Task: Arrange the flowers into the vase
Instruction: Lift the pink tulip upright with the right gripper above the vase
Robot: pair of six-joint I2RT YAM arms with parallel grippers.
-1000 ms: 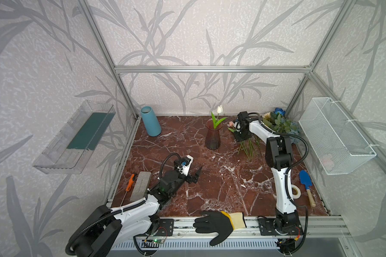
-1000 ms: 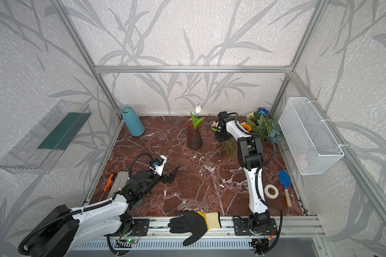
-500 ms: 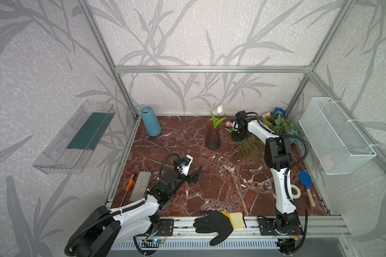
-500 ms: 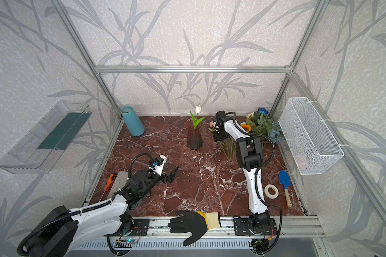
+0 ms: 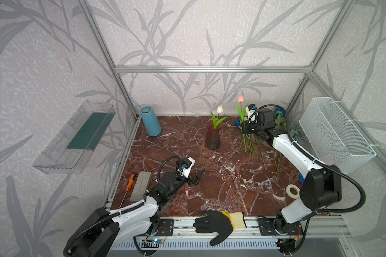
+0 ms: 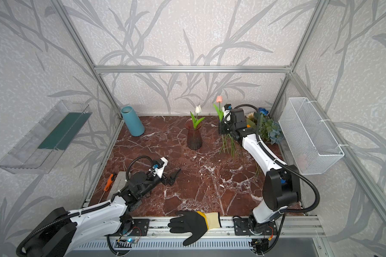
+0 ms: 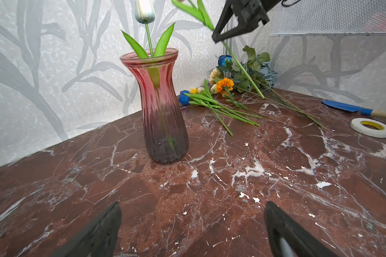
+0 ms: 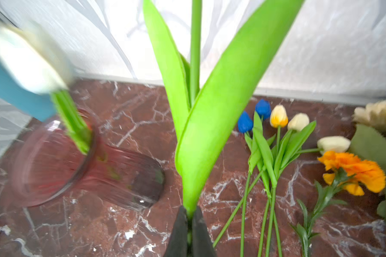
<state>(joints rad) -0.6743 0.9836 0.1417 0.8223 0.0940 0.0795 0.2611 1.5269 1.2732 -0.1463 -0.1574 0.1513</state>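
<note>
A pink-to-purple glass vase [image 5: 213, 138] [image 6: 194, 139] [image 7: 163, 106] [image 8: 54, 160] stands at the back middle with a white tulip [image 5: 219, 109] [image 7: 144, 11] in it. To its right, my right gripper [image 5: 243, 129] [image 6: 223, 129] [image 8: 189, 213] is shut on the green stem of a pink tulip [image 5: 240, 99] [image 6: 219, 99], held upright above the table. More flowers lie behind it: blue tulips [image 8: 245, 122], a yellow tulip [image 8: 278, 115], an orange marigold [image 8: 354, 169] [image 7: 225, 83], a cream daisy [image 8: 379, 113]. My left gripper [image 5: 198, 175] [image 7: 193, 208] is open and empty, near the front.
A blue cylinder [image 5: 151, 121] stands at the back left. A white wire basket [image 5: 334, 133] hangs on the right wall. A tape roll [image 5: 292, 191] and blue trowel [image 7: 348, 108] lie right. A grey block [image 5: 140, 185], orange screwdriver [image 5: 129, 182] and black glove [image 5: 218, 224] are in front.
My right gripper has shut on the pink tulip's stem and lifted it from the pile, so its head now stands high. The left arm has not moved.
</note>
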